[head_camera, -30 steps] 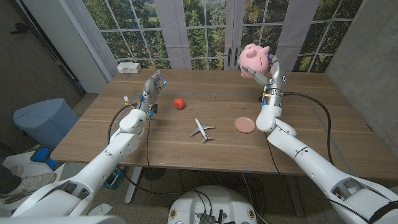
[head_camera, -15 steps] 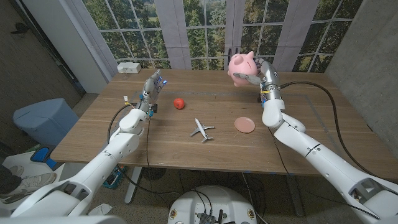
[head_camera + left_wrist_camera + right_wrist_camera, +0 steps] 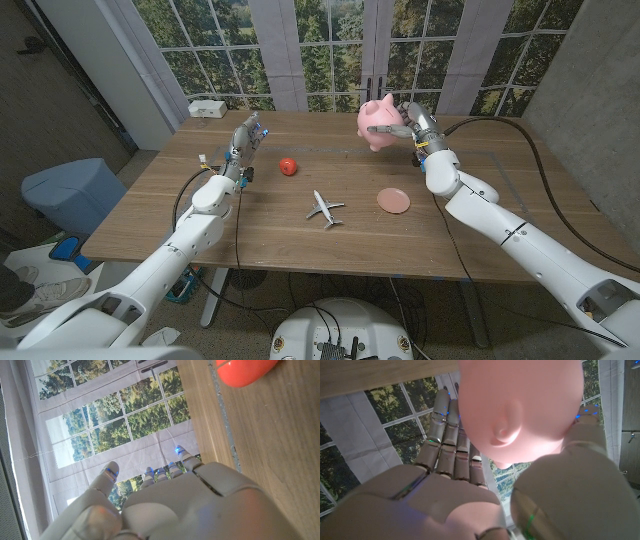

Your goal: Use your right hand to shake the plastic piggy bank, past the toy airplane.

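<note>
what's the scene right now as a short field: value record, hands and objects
right hand: grips the pink plastic piggy bank, lifted above the wooden table
left hand: holds nothing, fingers extended
white toy airplane: on the table, mid front
small red ball: on the table near the left hand
pink round dish: on the table, right of the airplane
</note>
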`<state>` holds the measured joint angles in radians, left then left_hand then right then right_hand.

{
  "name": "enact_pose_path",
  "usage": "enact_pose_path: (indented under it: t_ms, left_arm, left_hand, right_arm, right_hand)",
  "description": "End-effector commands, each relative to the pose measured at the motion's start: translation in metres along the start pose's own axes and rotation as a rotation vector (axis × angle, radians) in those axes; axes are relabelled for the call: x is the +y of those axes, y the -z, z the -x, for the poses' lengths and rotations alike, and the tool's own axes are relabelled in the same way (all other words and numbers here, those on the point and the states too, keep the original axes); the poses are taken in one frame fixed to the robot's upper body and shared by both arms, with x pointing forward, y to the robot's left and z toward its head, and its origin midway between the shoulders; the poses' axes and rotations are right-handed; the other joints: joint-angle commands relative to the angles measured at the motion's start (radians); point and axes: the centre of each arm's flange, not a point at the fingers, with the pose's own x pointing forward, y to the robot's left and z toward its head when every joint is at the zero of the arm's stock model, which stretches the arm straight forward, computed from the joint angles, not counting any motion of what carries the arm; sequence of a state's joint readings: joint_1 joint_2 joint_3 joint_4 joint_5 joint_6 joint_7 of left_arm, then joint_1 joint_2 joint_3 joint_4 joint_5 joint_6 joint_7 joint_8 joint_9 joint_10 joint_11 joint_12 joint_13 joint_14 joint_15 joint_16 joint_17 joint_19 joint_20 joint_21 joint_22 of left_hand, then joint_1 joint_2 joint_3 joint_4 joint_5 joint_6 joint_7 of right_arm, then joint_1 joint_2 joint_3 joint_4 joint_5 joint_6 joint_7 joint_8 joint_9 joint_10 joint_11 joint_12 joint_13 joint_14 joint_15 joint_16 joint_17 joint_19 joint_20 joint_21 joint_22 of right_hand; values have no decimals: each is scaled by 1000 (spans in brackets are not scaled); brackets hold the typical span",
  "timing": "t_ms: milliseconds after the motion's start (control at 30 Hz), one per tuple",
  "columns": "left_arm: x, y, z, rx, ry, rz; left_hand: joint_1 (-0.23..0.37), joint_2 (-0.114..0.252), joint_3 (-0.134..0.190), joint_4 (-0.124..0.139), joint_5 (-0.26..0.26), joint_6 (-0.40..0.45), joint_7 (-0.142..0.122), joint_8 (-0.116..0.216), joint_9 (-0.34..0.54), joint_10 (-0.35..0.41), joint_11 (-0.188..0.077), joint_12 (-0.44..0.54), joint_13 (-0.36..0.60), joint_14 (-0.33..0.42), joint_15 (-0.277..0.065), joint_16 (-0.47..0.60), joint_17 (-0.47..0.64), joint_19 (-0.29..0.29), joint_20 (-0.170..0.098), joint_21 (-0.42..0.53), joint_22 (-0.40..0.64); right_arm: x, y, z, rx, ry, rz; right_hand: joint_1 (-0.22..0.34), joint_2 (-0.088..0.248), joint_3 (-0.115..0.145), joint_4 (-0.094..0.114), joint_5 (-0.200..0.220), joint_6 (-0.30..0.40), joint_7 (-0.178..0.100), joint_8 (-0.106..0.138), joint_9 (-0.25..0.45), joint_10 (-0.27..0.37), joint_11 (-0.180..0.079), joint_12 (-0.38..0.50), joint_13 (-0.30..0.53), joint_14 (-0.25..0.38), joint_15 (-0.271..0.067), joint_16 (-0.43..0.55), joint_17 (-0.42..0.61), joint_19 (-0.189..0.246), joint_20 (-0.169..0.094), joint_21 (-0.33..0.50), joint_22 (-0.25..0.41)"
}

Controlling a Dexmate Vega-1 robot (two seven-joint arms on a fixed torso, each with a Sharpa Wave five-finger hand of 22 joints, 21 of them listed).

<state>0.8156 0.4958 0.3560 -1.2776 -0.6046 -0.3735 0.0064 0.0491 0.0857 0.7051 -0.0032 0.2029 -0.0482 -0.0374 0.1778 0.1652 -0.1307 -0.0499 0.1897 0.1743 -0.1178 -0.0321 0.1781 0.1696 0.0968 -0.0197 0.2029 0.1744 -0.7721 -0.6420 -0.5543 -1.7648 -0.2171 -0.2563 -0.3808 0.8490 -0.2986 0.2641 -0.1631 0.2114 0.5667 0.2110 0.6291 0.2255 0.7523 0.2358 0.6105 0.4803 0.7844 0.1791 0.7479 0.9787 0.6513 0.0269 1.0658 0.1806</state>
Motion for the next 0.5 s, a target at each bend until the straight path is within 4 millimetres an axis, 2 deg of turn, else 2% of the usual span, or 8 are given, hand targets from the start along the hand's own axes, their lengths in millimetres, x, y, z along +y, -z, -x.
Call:
enact_pose_path:
  t_ms: [33, 267, 500]
  left_arm:
    - [-3, 0, -1, 1, 2, -3]
    - [-4, 0, -2, 2, 0, -4]
    - [-5, -1, -2, 2, -3, -6]
  left_hand:
    - [-12, 51, 0, -4, 0, 2, 1, 2, 5, -2, -1, 0, 3, 2, -27, 1, 3, 8, -2, -5, 3]
    - [-12, 52, 0, -4, 0, 1, 2, 2, 5, -2, -1, 0, 3, 2, -27, 1, 3, 8, -2, -5, 3]
    - [-12, 52, 0, -5, 0, 1, 1, 2, 5, -2, -1, 0, 3, 2, -27, 1, 4, 8, -2, -5, 3]
  right_arm:
    - [-1, 3, 0, 7, -6, 9]
    - [-4, 10, 7, -17, 142, -9]
    - [-4, 22, 18, -32, 408, -45]
  right_hand:
    - [339, 347, 286, -7, 4, 375, -204, 5, 71, 319, -309, 4, 326, 279, -402, 4, 234, -94, -139, 9, 1]
    - [339, 346, 287, -7, 4, 376, -205, 4, 71, 318, -312, 3, 331, 279, -402, 2, 234, -96, -139, 12, 0]
    - [339, 345, 288, -7, 3, 374, -207, 3, 72, 319, -313, 1, 332, 278, -402, -1, 234, -97, -139, 16, 0]
